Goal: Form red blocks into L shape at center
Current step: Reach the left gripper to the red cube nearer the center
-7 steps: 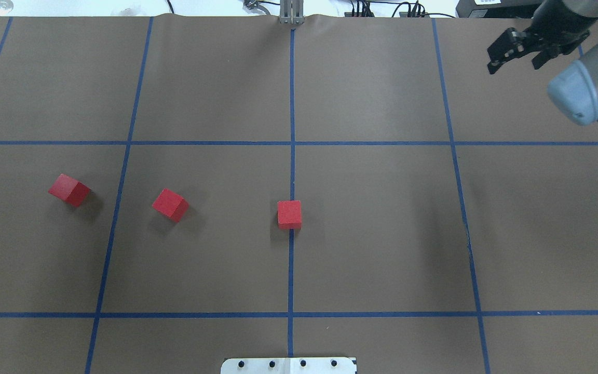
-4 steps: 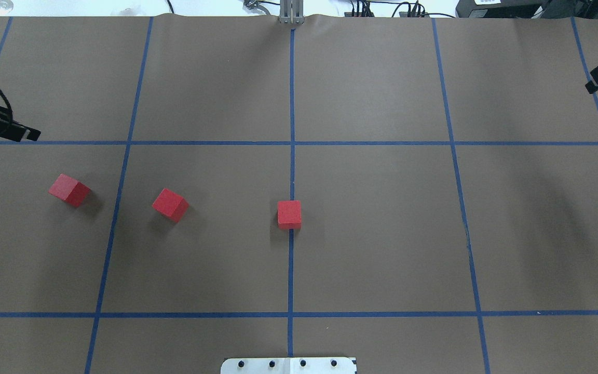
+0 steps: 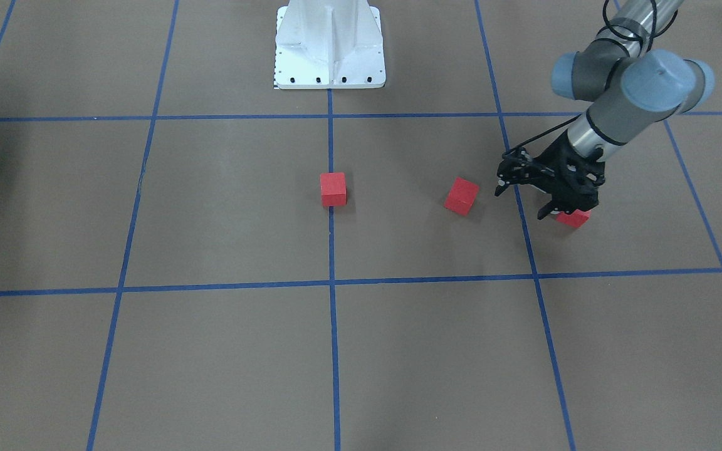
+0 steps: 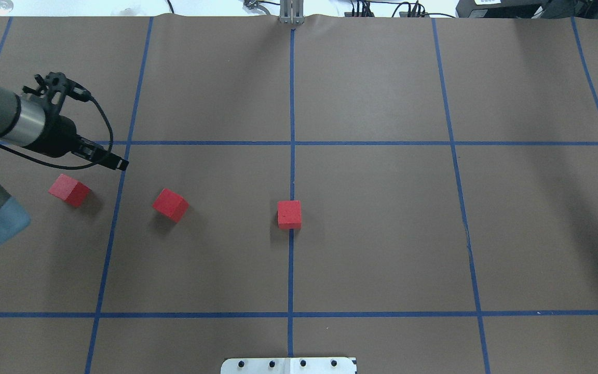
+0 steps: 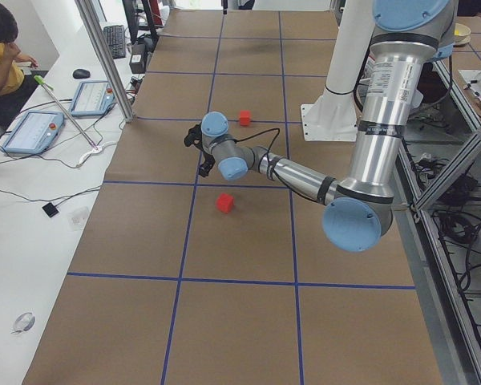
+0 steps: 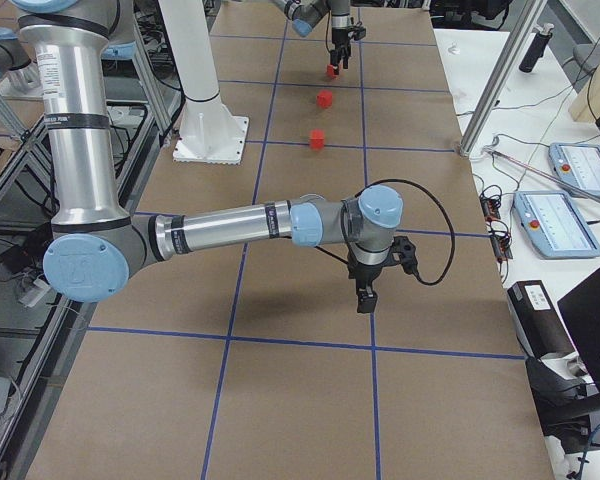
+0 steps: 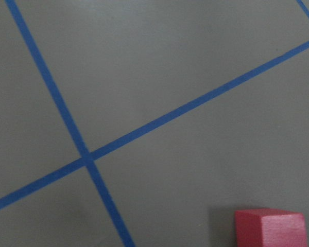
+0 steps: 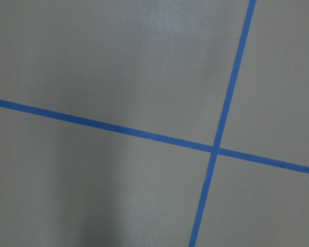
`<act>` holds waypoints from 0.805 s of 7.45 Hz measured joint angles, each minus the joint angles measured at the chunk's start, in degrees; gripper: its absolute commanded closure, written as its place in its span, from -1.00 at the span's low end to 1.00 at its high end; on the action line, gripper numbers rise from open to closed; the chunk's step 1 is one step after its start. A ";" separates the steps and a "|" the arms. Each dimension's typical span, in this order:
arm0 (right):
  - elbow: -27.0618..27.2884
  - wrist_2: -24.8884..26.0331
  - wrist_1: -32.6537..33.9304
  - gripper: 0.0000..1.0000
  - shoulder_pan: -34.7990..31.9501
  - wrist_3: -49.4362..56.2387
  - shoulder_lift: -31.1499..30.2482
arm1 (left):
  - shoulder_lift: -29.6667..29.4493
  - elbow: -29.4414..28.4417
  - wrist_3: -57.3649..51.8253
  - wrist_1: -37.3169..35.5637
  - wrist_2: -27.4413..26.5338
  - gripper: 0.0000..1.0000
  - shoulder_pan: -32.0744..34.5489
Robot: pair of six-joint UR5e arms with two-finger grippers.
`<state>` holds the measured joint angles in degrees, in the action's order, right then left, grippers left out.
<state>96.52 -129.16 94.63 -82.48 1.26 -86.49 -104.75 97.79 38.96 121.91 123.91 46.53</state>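
Three red blocks lie on the brown table: one on the centre line (image 4: 289, 214) (image 3: 333, 189), one to its left (image 4: 170, 204) (image 3: 461, 196), one far left (image 4: 69, 190). In the front-facing view the far-left block (image 3: 574, 218) is partly hidden behind my left gripper (image 3: 522, 202). That gripper is open and empty. In the overhead view the left gripper (image 4: 117, 163) hovers just beyond and between the two left blocks. The left wrist view shows one block's corner (image 7: 270, 227). My right gripper (image 6: 364, 296) shows only in the exterior left and right views, far from the blocks. It is open and empty.
Blue tape lines (image 4: 292, 143) divide the table into large squares. The white robot base (image 3: 329, 44) (image 4: 288, 365) stands at the near middle edge. A person (image 5: 0, 48) sits by tablets (image 5: 32, 131) on a side bench beyond the table.
My left arm has swung in from the left edge toward the two left blocks. My right gripper has left the overhead view at the right edge. The blocks have not moved.
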 measured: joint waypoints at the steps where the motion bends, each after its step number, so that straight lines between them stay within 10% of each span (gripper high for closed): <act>1: -0.01 0.13 -0.09 -0.99 -0.09 -0.07 -0.49 | -2.48 0.02 1.32 -3.87 -2.37 -1.00 -2.64; 6: -0.02 0.25 -0.13 -0.99 -0.14 -0.48 -0.79 | -6.14 0.01 1.52 -12.50 -10.51 -0.98 -10.40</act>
<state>96.50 -128.91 94.50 -82.62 0.79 -87.28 -110.89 97.80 40.48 109.41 113.40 36.12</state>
